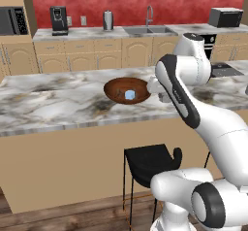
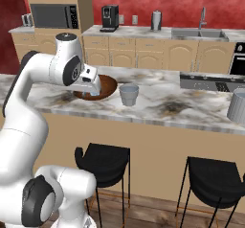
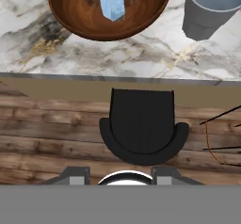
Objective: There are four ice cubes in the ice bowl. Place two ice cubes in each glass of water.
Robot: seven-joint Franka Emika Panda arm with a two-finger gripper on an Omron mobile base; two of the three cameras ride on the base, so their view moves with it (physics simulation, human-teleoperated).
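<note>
Just one pale blue ice cube (image 3: 113,6) in the reddish-brown wooden ice bowl (image 3: 75,20); hand open.

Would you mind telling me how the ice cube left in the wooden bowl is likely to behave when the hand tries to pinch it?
The ice cube looks small and smooth-faced, so it may slip between the fingers. It lies loose in the curved ice bowl, so a nudge would probably slide it across the bottom. Being tiny, it should be light.

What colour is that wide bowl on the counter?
Dark reddish-brown wood; the ice bowl shows best in the hand view.
</note>
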